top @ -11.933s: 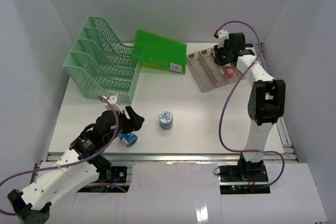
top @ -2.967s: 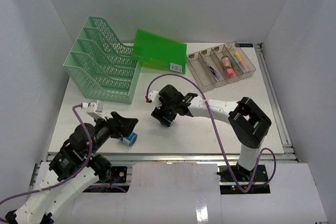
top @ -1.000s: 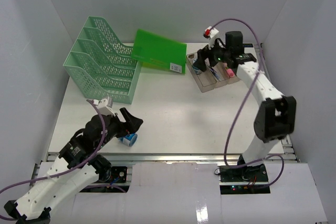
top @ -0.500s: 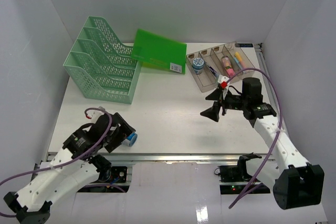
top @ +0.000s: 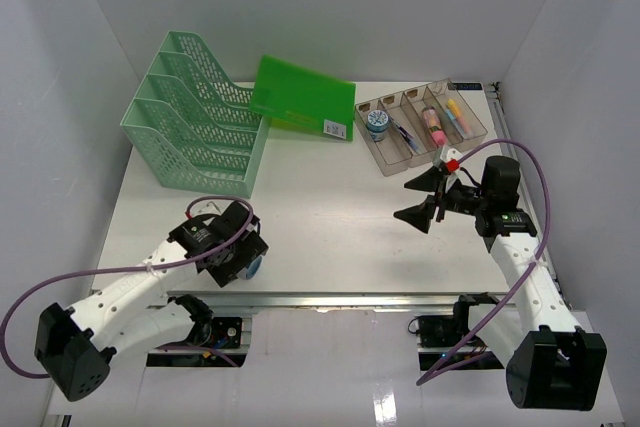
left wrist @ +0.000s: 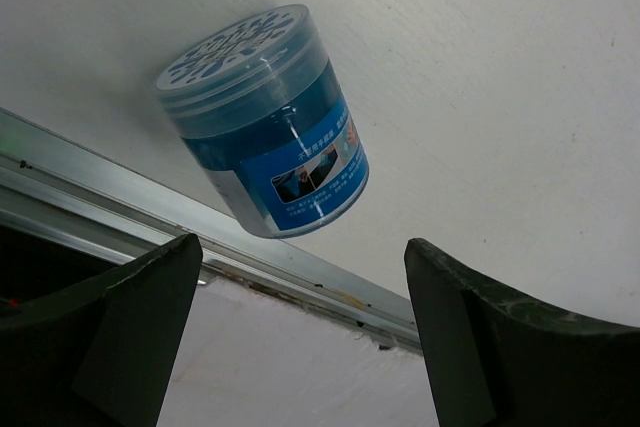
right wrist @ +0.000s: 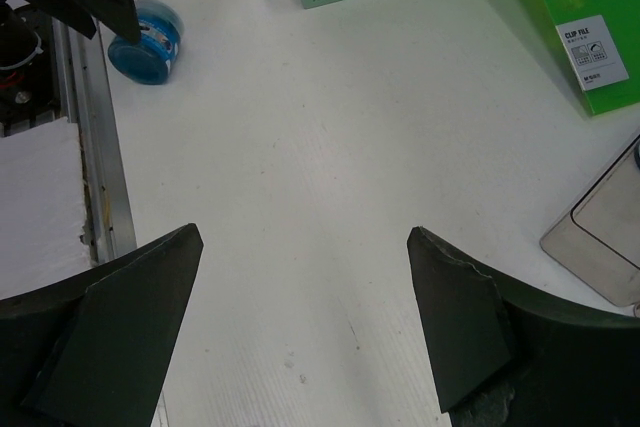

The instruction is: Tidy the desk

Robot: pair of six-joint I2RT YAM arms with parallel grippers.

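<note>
White walls (top: 300, 7) ring the white desk (top: 330, 217).
Top view: the left gripper (top: 238, 255) is at the desk's near edge by a blue jar (top: 253, 267); the right gripper (top: 425, 199) hangs over its right side. Left wrist: jaws wide, jar beyond their tips, not touched. Right wrist: jaws wide over the desk.

Blue jar (top: 377, 123) gone from middle of tabletop (top: 320, 197), now in end compartment of clear tray (top: 392, 171). Right gripper (top: 424, 198) withdrawn from tray, empty, jaws wide. Left gripper (top: 238, 255) shifted over second jar (left wrist: 265, 122).
</note>
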